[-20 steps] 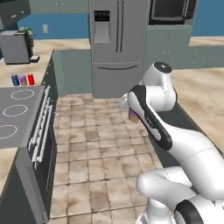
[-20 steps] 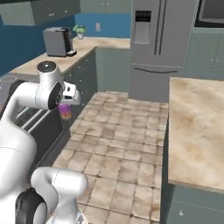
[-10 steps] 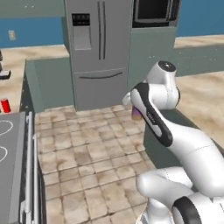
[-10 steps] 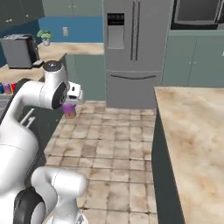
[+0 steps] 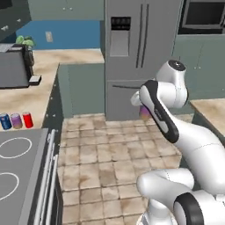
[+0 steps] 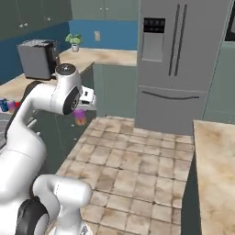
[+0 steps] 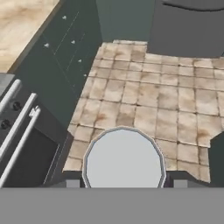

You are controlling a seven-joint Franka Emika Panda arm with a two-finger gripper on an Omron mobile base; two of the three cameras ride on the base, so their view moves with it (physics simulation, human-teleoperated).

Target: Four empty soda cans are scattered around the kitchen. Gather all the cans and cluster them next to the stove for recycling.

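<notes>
The base has swung back toward the stove [image 5: 19, 176]. Jaws grip a purple-pink can [image 6: 80, 116] above open tan tiled floor [image 6: 133, 160]; three cylindrical cans [image 5: 16, 120] cluster on the marble tabletop [image 5: 26, 99] beside the flat cooktop's far edge.

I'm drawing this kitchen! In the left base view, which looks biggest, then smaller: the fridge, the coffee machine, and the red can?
1. The fridge looks biggest, though it's far away.
2. The coffee machine comes next.
3. The red can looks smallest, beside the purple can and blue can, which look about alike.
</notes>
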